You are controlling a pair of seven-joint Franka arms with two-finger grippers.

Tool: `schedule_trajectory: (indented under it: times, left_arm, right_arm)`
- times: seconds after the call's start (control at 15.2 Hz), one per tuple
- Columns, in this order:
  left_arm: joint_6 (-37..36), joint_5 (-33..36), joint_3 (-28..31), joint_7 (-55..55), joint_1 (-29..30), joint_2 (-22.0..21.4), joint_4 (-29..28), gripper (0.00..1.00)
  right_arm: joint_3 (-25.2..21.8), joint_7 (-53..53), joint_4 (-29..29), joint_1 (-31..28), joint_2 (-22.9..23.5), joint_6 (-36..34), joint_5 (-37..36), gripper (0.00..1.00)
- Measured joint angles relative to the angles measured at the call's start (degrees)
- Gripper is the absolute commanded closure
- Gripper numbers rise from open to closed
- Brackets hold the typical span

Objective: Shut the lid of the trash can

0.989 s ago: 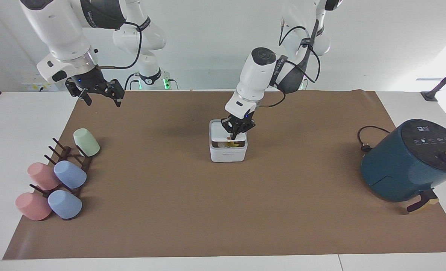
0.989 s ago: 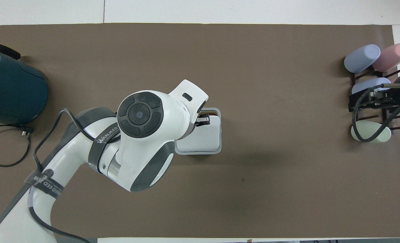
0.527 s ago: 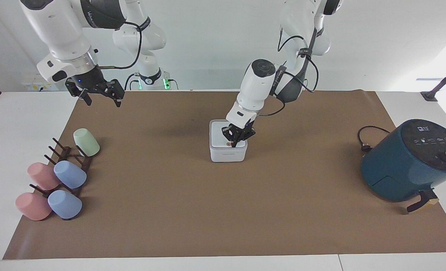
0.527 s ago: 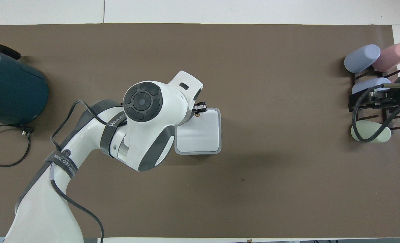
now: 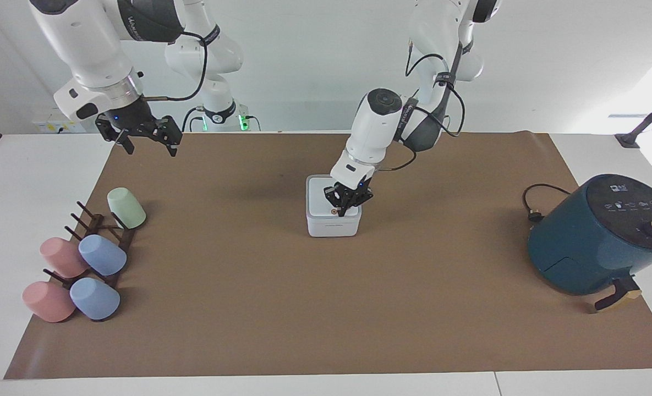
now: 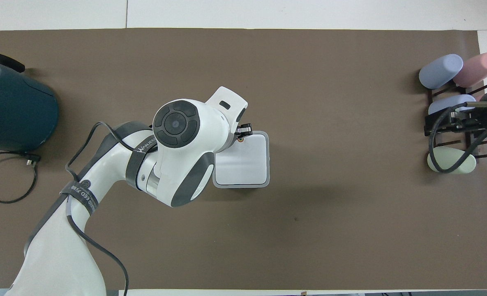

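The small white trash can [image 5: 334,226] stands in the middle of the brown mat, also in the overhead view [image 6: 269,160]. Its lid [image 5: 320,199] lies flat on the box, orange-ringed dot [image 5: 334,210] up; from overhead the lid [image 6: 245,164] covers the whole opening. My left gripper [image 5: 342,209] is shut, its tips down on the lid beside the dot, at the edge farther from the robots. Overhead, the left gripper [image 6: 243,132] shows past the wrist. My right gripper [image 5: 148,144] waits open in the air over the cup rack at the right arm's end.
A dark teal air fryer [image 5: 601,234] with a black cord [image 5: 533,204] stands at the left arm's end of the table. A dark rack [image 5: 103,234] with several pastel cups lies at the right arm's end. The left arm hides part of the can from overhead.
The lid went from partly open, with the contents showing, to flat shut under the left gripper. The left gripper came down with it. The right arm has not moved.
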Motion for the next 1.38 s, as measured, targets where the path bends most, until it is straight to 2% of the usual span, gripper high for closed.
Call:
schedule_trajectory:
  times: [0.4,0.53,0.66,0.73,0.79,1.05,1.25,1.38]
  left_arm:
    - [-0.16,0.0,-0.01,0.0,0.01,0.02,0.17,1.0]
    - [-4.25,0.0,0.1,0.01,0.57,-0.12,2.13,1.0]
    - [-12.0,0.0,0.23,1.8,3.21,-1.04,5.99,1.0]
    - [-16.09,0.0,0.31,3.74,5.21,-2.0,7.9,0.18]
    - [-19.73,0.0,0.39,6.11,7.55,-3.26,9.38,0.0]
    - [-29.55,0.01,0.7,18.6,19.13,-9.12,10.55,0.0]
    - [-35.3,0.01,0.87,31.96,29.22,-11.96,10.54,0.0]
    - [-38.0,0.31,0.91,36.76,33.55,-13.62,10.54,0.0]
  right_arm:
    - [0.0,0.0,0.0,0.0,0.0,0.0,0.0,0.0]
    - [0.0,0.0,0.0,0.0,0.0,0.0,0.0,0.0]
    - [0.0,0.0,0.0,0.0,0.0,0.0,0.0,0.0]
    - [0.0,0.0,0.0,0.0,0.0,0.0,0.0,0.0]
    - [0.0,0.0,0.0,0.0,0.0,0.0,0.0,0.0]
    - [0.0,0.0,0.0,0.0,0.0,0.0,0.0,0.0]
    - [0.0,0.0,0.0,0.0,0.0,0.0,0.0,0.0]
    - [0.0,0.0,0.0,0.0,0.0,0.0,0.0,0.0]
